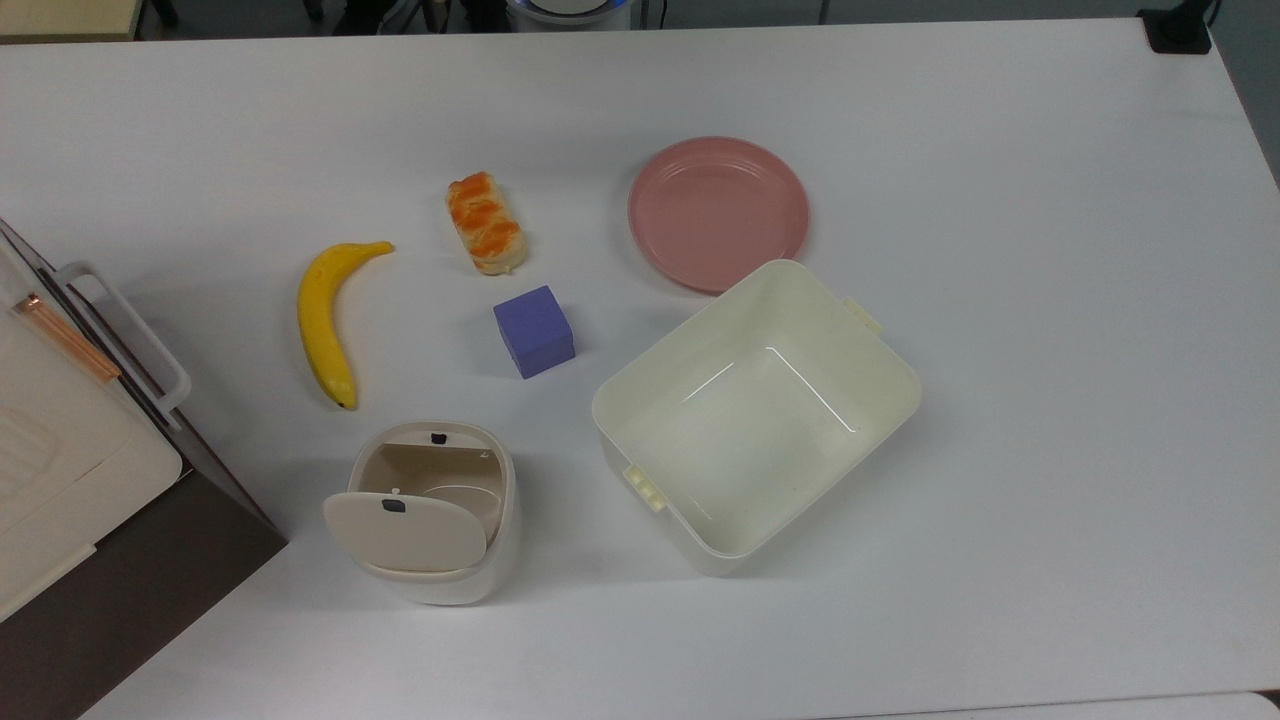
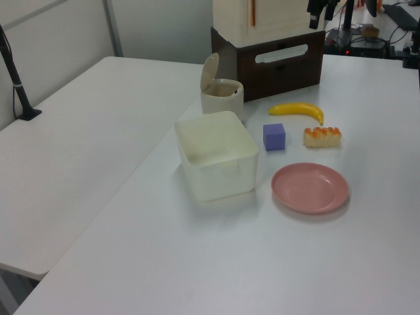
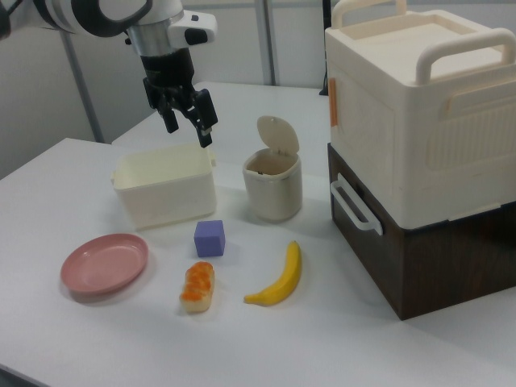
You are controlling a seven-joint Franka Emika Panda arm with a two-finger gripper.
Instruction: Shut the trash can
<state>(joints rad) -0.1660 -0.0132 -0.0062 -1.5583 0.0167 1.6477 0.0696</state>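
The trash can (image 1: 440, 530) stands at lower left of centre in the top view, its beige lid (image 1: 405, 533) swung up on its hinge (black button facing upward), the mouth open. Just beside it, toward the top view's right, sits a large cream tub (image 1: 757, 415). Above the can in the top view lie a banana (image 1: 328, 320), a purple cube (image 1: 534, 330) and a glazed pastry (image 1: 486, 222); a pink plate (image 1: 717, 213) lies near the tub's far edge. In the right view, upper left, the gripper (image 3: 187, 119) hangs above the tub, fingers apart, holding nothing. A stacked cream-and-brown box (image 3: 419, 153) fills the right view's right side.
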